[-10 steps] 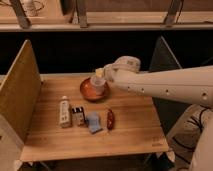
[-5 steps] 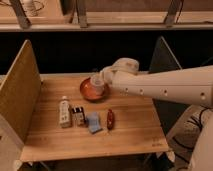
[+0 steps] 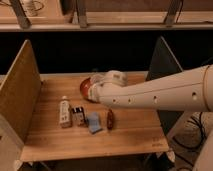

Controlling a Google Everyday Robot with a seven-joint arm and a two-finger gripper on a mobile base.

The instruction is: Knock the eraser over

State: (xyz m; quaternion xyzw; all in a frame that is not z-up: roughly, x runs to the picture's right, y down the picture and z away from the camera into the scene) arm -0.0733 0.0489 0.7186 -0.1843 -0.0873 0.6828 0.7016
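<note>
The eraser [image 3: 78,115] is a small block, dark at the top and white with reddish-tan marks below, standing on the wooden table [image 3: 135,135] in the front left area. A white tube-shaped bottle [image 3: 65,111] lies just to its left. A soft light-blue piece [image 3: 93,122] lies just to its right. My gripper [image 3: 93,89] is at the end of the white arm, over the red bowl [image 3: 84,87], behind and a little right of the eraser and apart from it.
A dark red-brown oblong object [image 3: 110,119] lies right of the light-blue piece. A wooden side panel [image 3: 20,90] walls the table's left side and a dark panel [image 3: 162,65] its right. The white arm [image 3: 160,95] crosses the right half of the table.
The gripper has moved slightly forward and down over the red bowl, covering more of it. The eraser and the other objects have not moved.
</note>
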